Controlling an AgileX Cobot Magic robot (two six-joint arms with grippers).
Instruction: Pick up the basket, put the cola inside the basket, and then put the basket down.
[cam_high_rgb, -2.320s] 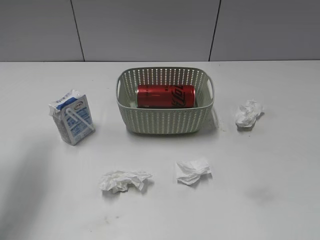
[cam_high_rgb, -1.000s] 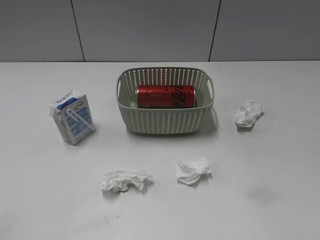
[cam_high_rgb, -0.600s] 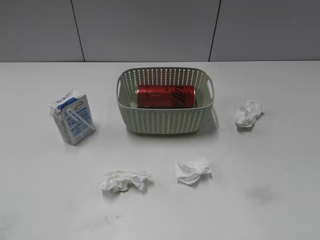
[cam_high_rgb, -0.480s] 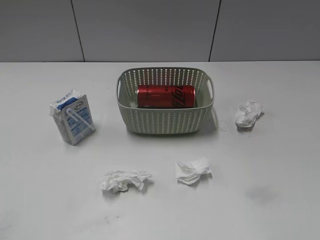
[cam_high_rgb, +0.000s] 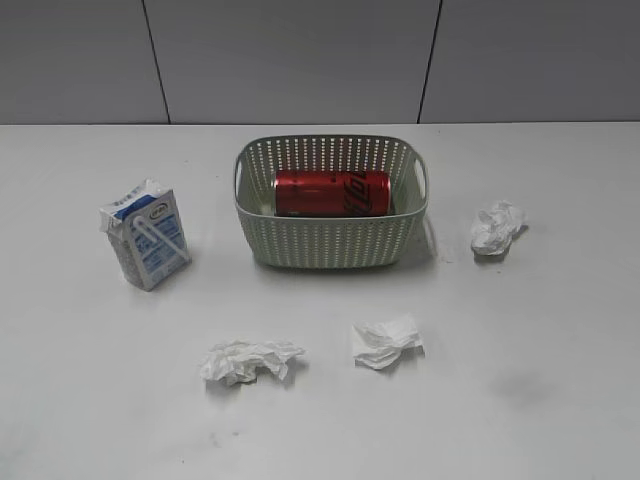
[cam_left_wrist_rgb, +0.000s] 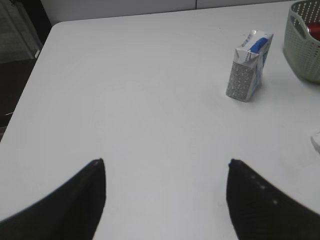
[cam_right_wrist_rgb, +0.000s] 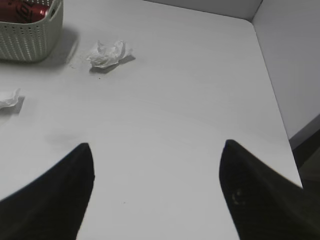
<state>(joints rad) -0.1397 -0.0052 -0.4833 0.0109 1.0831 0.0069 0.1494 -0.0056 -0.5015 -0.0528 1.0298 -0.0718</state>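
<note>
The sage-green basket (cam_high_rgb: 330, 245) stands on the white table at the back middle. The red cola can (cam_high_rgb: 331, 192) lies on its side inside it. The basket's edge shows in the left wrist view (cam_left_wrist_rgb: 302, 45) and in the right wrist view (cam_right_wrist_rgb: 30, 40), with a bit of the can (cam_right_wrist_rgb: 22, 9). My left gripper (cam_left_wrist_rgb: 166, 162) is open and empty over bare table, far left of the basket. My right gripper (cam_right_wrist_rgb: 157, 145) is open and empty over bare table, far right of it. Neither gripper shows in the exterior view.
A blue-and-white milk carton (cam_high_rgb: 146, 234) stands left of the basket, also in the left wrist view (cam_left_wrist_rgb: 248, 66). Crumpled tissues lie at the right (cam_high_rgb: 497, 227), front middle (cam_high_rgb: 385, 343) and front left (cam_high_rgb: 248, 361). The table's right edge meets a wall (cam_right_wrist_rgb: 285, 60).
A faint shadow at the exterior view's lower left has gone. The basket, can, carton and tissues have not moved.
</note>
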